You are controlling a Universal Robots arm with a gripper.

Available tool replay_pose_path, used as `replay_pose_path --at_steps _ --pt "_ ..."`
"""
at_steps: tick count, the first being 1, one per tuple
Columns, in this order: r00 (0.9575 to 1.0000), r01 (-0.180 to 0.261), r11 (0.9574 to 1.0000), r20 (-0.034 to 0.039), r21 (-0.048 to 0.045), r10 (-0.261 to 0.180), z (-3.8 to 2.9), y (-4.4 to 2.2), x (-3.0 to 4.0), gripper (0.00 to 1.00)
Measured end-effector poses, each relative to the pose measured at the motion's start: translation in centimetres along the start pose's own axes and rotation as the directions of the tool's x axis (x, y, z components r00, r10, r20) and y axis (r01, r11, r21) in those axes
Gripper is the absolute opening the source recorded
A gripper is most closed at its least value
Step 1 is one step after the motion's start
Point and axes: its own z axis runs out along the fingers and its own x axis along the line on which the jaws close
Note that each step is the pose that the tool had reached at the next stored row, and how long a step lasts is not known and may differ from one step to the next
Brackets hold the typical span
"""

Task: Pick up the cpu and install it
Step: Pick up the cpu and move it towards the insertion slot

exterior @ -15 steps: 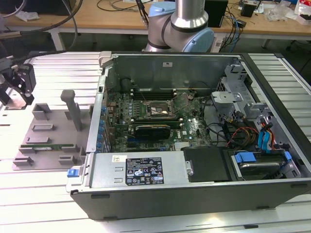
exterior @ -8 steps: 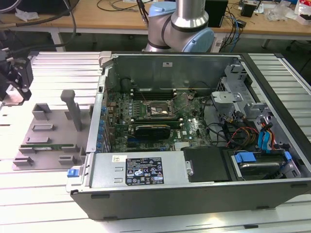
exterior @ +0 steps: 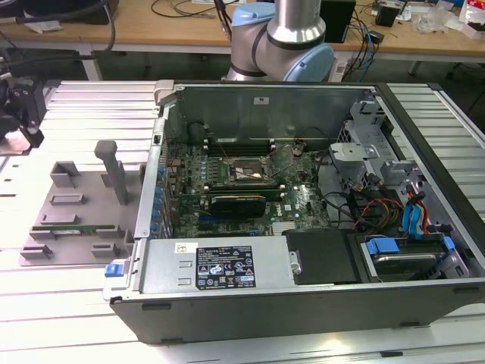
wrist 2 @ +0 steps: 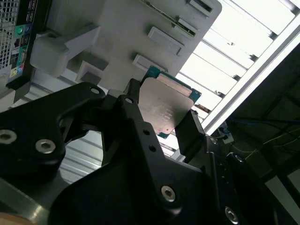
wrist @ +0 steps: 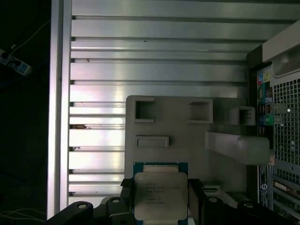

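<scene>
Cpu: a small flat square chip with a dull silver metal top and a thin green edge [wrist: 161,194]. It sits between the fingers of the gripper and faces the camera in both wrist views.
Gripper: black metal two-finger gripper [wrist: 161,200], clamped on the cpu. One finger [wrist: 126,194] presses on one edge of the chip and its mate presses on the opposite edge.
Cpu against the fixture: the chip is seen over one edge of the pale grey plastic parts fixture [wrist: 178,154], a flat plate with raised pockets and slots. I cannot tell how far above the plate it is.
Gripper against the fixture: in the exterior view the gripper is the dark shape off the fixture's edge on the exterior view's left, above the table.
Fixture's load: a long narrow green memory stick [exterior: 64,226] lies in one of the fixture's slots.
Table: a slatted silver aluminium table [exterior: 76,106] carries the fixture.
Case: an open black tower computer case [exterior: 303,303] lies on its side just beside the fixture, on the exterior view's right.
Socket: the black rectangular motherboard socket frame [exterior: 244,173] is inside the case, well apart from the fixture.
Arm: the silver and pale blue robot arm base [exterior: 292,38] stands beyond the case.
</scene>
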Motion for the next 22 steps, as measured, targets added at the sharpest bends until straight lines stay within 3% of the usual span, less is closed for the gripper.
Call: replay_pose_path --at_steps 5,11,14,20,22 --pt "1.0000 0.000 1.0000 0.0000 0.0000 0.000 -2.12 0.09 -0.06 0.55" --pt "1.0000 0.000 1.0000 0.0003 -0.0001 0.000 -3.42 0.16 -0.09 0.55" --pt "1.0000 0.000 1.0000 0.0004 0.0000 0.000 -4.80 0.22 -0.13 0.55" --pt "1.0000 0.000 1.0000 0.0001 0.0002 0.000 -5.03 0.24 -0.21 0.55" --pt "1.0000 0.000 1.0000 0.0003 0.0000 0.000 -5.00 0.23 -0.77 0.55"
